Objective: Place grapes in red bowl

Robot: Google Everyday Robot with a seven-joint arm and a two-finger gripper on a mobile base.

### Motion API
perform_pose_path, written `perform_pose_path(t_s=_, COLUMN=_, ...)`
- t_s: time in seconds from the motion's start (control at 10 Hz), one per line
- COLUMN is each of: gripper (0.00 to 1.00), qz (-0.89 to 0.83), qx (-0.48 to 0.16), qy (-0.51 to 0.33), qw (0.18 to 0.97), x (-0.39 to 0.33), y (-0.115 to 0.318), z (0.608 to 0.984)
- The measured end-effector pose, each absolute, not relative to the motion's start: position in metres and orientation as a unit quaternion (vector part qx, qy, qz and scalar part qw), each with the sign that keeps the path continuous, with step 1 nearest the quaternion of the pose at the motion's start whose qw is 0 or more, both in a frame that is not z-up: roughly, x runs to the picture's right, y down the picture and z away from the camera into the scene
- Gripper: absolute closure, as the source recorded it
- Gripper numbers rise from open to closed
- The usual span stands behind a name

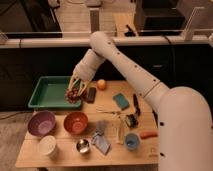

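gripper (76, 89) located at the back left of the wooden table (112, 112), over the right edge of the green tray (45, 95); white arm (125, 65) reaches to it from the right foreground; fingers closed on the grapes (74, 95), a dark red-purple bunch hanging at the fingertips; whether the bunch clears the tray rim cannot be told; red bowl (76, 122) stands in front of the tray, nearer the camera, apart from the grapes; purple bowl (41, 123) just beside it, to the left in view; white cup (48, 146) and steel cup (83, 145) along the front edge; orange (101, 84) near the gripper (a flat black item (91, 94) lies between them); teal object (120, 101) and blue cup (132, 141) further right
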State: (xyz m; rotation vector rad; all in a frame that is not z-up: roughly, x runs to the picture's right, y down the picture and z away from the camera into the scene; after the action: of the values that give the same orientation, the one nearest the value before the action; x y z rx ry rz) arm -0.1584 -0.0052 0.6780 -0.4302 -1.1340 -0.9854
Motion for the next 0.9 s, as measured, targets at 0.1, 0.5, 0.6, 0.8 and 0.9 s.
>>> perform_pose_path(t_s=0.1, gripper=1.00, qz=-0.453, qx=-0.199, qy=-0.502, qw=0.710, x=-0.161, y=-0.004, z=0.675)
perform_pose_path(t_s=0.5, gripper=1.00, qz=-0.445, qx=-0.214, qy=-0.483, qw=0.723, x=-0.179, y=0.009, z=0.663)
perform_pose_path(t_s=0.6, gripper=1.00, qz=-0.437, qx=-0.217, qy=-0.477, qw=0.731, x=-0.183, y=0.016, z=0.656)
perform_pose_path(t_s=0.8, gripper=1.00, qz=-0.435, qx=-0.216, qy=-0.450, qw=0.750, x=-0.189, y=0.027, z=0.650)
perform_pose_path(t_s=0.9, gripper=1.00, qz=-0.433, qx=-0.215, qy=-0.423, qw=0.766, x=-0.192, y=0.036, z=0.650)
